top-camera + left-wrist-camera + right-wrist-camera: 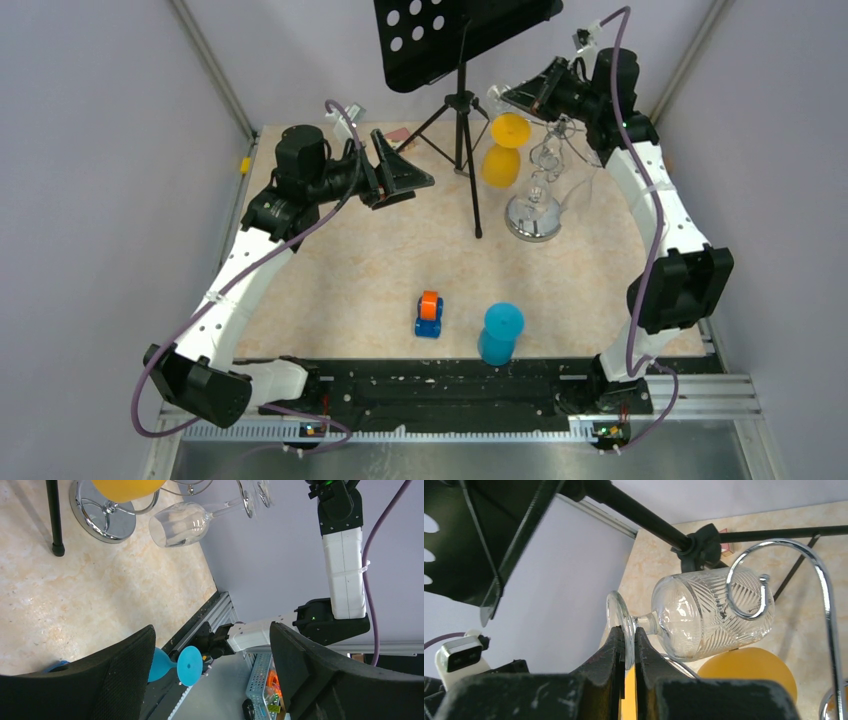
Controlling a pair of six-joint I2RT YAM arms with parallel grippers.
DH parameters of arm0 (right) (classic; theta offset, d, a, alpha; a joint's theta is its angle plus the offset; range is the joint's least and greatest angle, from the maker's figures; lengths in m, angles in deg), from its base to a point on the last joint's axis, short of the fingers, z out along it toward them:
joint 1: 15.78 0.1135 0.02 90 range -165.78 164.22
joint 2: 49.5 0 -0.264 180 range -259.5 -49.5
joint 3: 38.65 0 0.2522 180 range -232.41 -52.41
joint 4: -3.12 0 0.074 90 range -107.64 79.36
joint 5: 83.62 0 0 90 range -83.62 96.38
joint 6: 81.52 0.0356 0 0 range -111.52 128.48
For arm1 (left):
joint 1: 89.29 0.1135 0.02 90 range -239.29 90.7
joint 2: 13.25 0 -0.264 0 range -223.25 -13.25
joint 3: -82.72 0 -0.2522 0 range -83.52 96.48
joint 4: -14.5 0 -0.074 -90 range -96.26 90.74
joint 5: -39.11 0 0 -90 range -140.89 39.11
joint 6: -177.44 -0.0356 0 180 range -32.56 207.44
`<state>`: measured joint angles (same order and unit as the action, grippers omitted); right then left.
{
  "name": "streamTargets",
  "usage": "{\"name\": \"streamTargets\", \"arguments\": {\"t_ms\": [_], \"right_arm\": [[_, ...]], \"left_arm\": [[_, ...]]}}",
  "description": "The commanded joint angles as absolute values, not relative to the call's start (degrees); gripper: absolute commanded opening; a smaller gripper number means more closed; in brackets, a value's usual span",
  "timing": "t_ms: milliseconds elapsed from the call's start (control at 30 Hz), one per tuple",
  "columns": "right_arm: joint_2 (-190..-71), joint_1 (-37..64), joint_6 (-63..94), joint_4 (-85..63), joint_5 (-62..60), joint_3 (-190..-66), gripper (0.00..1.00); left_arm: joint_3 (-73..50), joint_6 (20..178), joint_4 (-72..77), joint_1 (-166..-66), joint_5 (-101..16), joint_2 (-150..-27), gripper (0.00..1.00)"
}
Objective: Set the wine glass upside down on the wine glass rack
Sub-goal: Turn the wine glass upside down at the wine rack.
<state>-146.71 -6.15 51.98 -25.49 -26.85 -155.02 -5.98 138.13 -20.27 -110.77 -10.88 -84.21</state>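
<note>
A clear cut-pattern wine glass point(704, 615) hangs upside down in mid-air at about 1 o'clock over the bench point(340, 270), the edge of its foot pinched between the right jaws, which are pressed tight on it. The bowl points down towards the bench. In the right wrist view one chrome curl of the wine glass rack crosses in front of the bowl, but whether they touch cannot be told. The rack's round domed base stands on the bench below, with a yellow goblet point(503, 152) just beside its post at 9 o'clock, foot uppermost. The left arm point(300, 190) hangs over the bench at 10 o'clock, its jaws spread wide, holding nothing and aimed towards 3 o'clock. A black music stand point(460, 40) rises at 12 o'clock, with its tripod feet planted beside the rack. Near the front edge, at 6 o'clock, a blue goblet point(500, 333) stands with a small blue-and-orange toy point(429, 314) at its 9 o'clock. The bench top is beige, marbled like stone, with pale lilac-grey walls around it and a black rail point(450, 385) along the near edge.
</note>
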Motion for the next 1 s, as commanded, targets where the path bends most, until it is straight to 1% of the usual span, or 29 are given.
{"name": "streamTargets", "arguments": {"t_ms": [0, 567, 967], "right_arm": [[-142.83, -7.75, 50.72, -22.50, -25.84, -154.28, 0.00], [-140.61, -9.83, 50.75, -24.13, -23.91, -153.46, 0.00], [-139.32, -10.36, 52.76, -26.88, -19.78, -154.28, 0.00]], "left_arm": [[-5.30, 138.00, -17.61, -110.59, -10.42, -83.37, 0.87], [-6.15, 138.33, -17.80, -110.60, -10.72, -82.34, 0.87], [-6.54, 138.44, -17.96, -110.52, -11.00, -81.80, 0.87]]}}
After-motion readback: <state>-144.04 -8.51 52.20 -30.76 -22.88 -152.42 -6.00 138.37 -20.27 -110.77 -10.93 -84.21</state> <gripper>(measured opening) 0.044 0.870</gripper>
